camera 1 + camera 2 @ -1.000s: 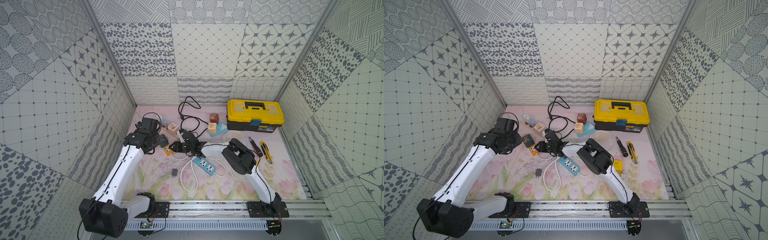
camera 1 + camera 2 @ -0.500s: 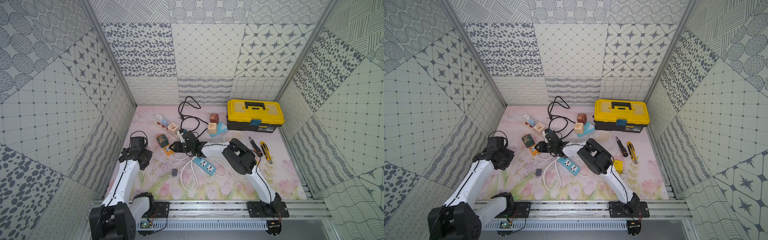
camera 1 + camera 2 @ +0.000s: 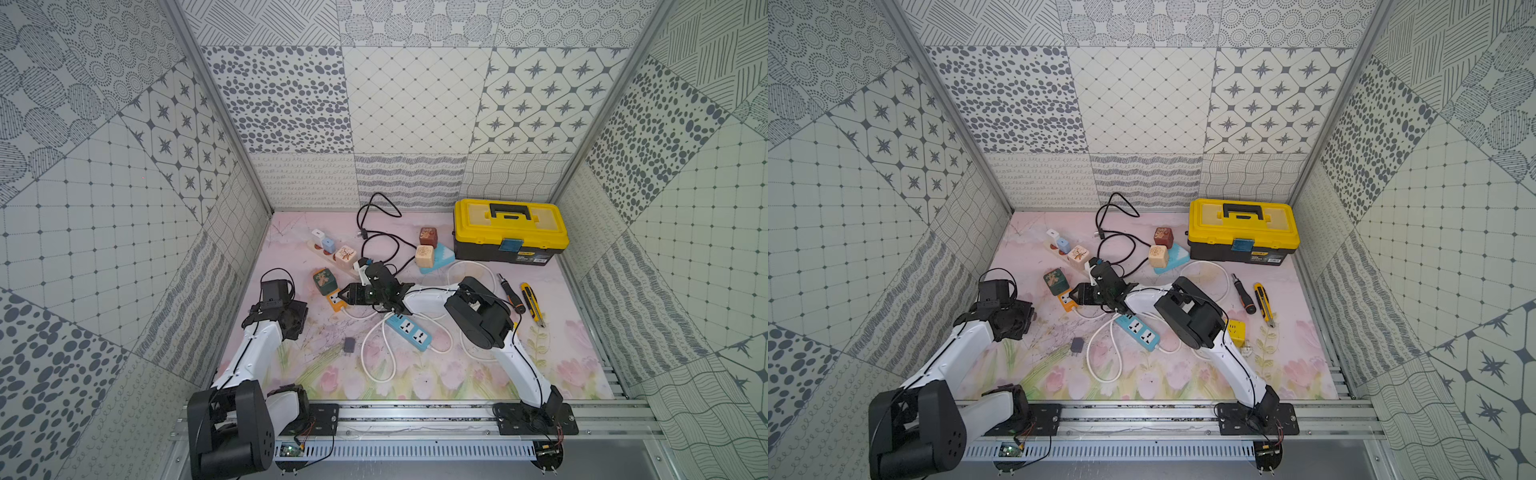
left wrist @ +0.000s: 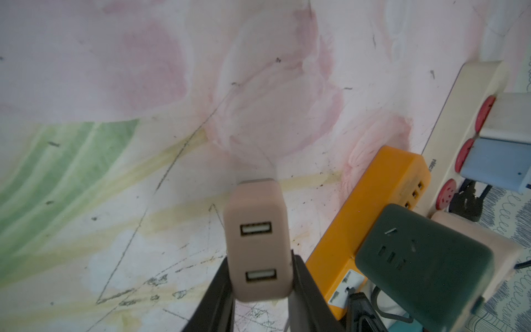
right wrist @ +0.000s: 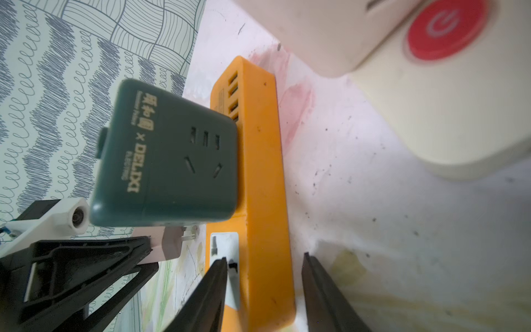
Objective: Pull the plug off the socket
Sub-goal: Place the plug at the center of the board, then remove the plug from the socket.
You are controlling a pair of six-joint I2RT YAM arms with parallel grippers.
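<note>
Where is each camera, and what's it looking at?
Top views: high behind the left arm and right arm, looking down on both and the floral mat.
Left wrist: on its arm, looking along the left pincer gripping the pink charger.
Right wrist: on its arm, looking along the right pincer straddling the orange strip.
Shared: both wrist views show that strip and the green adapter.

At the desk's far right corner I see a yellow toolbox [image 3: 510,230], and near the right edge a screwdriver [image 3: 509,294] lies just beside a yellow utility knife [image 3: 532,304]. A blue power strip [image 3: 409,331] lies near the desk's middle, and a black cable [image 3: 359,215] coils by the far edge.
</note>
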